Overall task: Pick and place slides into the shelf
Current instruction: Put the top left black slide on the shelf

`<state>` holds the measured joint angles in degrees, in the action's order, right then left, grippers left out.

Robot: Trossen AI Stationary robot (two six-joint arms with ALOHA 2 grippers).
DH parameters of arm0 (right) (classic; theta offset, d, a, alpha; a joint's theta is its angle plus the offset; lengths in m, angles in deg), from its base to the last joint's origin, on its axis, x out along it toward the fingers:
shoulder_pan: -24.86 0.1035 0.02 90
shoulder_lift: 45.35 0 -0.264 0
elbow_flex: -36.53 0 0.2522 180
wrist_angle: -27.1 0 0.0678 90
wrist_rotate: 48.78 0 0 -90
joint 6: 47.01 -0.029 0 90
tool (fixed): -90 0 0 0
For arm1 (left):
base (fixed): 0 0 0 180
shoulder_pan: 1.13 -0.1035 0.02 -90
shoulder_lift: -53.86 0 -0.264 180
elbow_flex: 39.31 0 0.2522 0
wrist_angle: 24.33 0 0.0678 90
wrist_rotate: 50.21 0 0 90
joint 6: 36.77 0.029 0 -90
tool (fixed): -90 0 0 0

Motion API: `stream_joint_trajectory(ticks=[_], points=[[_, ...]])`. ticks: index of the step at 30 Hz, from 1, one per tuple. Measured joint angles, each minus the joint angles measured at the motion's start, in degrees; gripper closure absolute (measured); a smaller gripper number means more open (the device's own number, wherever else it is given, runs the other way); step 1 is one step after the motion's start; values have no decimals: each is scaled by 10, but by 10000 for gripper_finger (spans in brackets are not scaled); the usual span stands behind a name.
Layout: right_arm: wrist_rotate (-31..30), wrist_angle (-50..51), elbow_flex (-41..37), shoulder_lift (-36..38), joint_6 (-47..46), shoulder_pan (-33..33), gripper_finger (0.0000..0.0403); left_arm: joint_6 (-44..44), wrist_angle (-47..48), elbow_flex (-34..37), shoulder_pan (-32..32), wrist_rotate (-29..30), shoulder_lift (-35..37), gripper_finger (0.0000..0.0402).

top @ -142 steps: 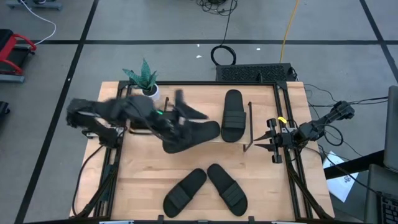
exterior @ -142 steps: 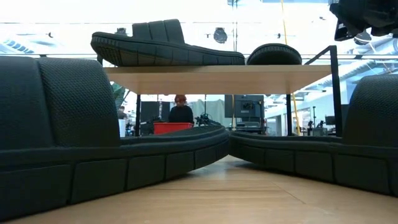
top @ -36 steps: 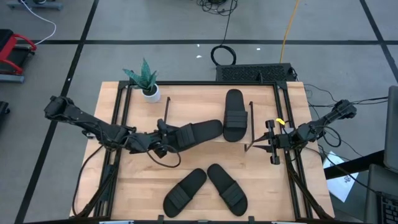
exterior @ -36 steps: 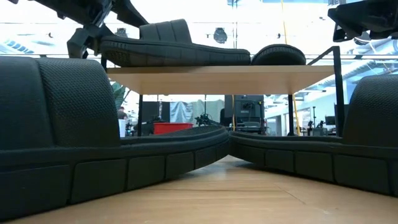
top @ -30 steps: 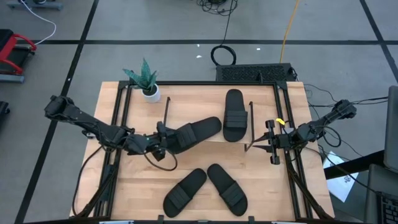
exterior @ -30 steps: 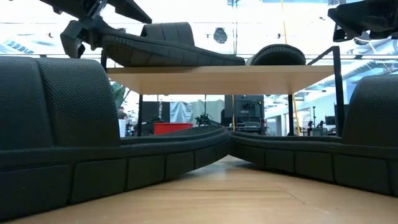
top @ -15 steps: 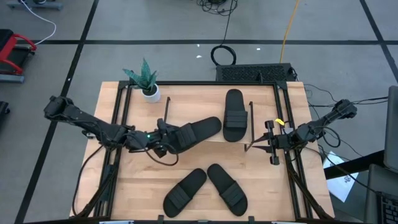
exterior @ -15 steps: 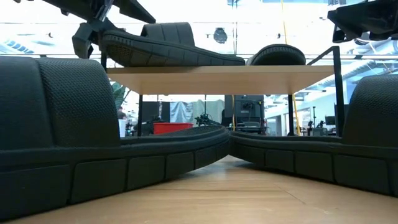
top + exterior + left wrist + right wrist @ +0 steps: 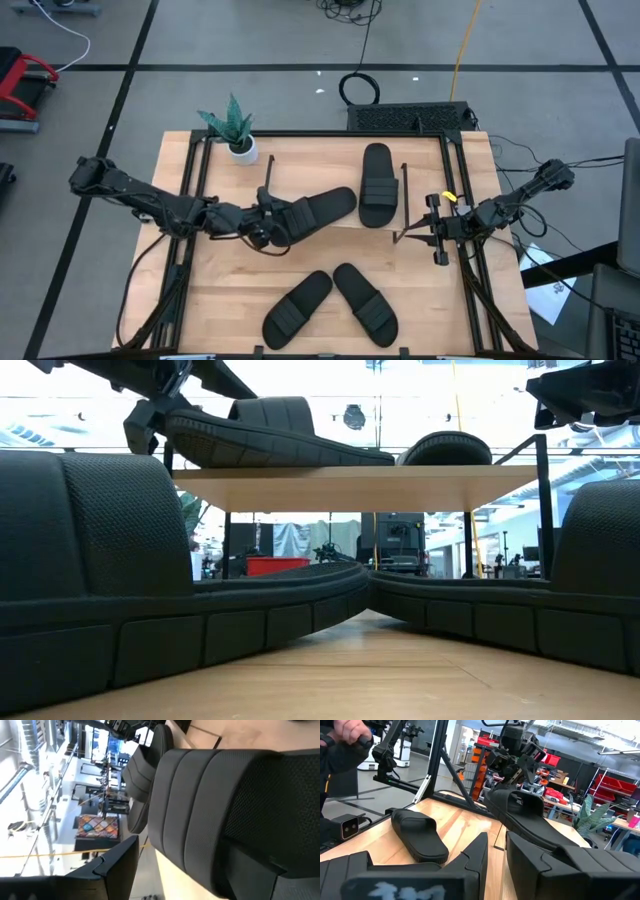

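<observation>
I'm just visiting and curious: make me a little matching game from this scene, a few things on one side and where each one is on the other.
Things:
1. angled slide
2. straight slide
3. pair of slides
4. potted plant

Places:
A. back left corner of the table
B. on the table in front of the shelf, heels together
C. on the shelf top, nearer the right hand
D. on the shelf top, its end at the left hand

Pairs: 1-D, 2-C, 3-B, 4-A
</observation>
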<state>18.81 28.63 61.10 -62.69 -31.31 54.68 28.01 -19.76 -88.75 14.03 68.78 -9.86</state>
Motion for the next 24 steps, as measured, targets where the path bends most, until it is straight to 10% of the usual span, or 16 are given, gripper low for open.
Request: stream_joint_trajectory(ticks=[5, 10, 13, 24], points=[[0, 0, 0, 0, 0, 0, 339, -10, 4, 0, -2, -34, 0, 174], [0, 0, 0, 0, 0, 0, 339, -17, 5, 0, 21, -24, 0, 313], [0, 0, 0, 0, 1, 0, 339, -4, 7, 1, 56, 46, 0, 385], [0, 0, 0, 0, 3, 0, 339, -2, -69, 1, 189, 395, -18, 399]])
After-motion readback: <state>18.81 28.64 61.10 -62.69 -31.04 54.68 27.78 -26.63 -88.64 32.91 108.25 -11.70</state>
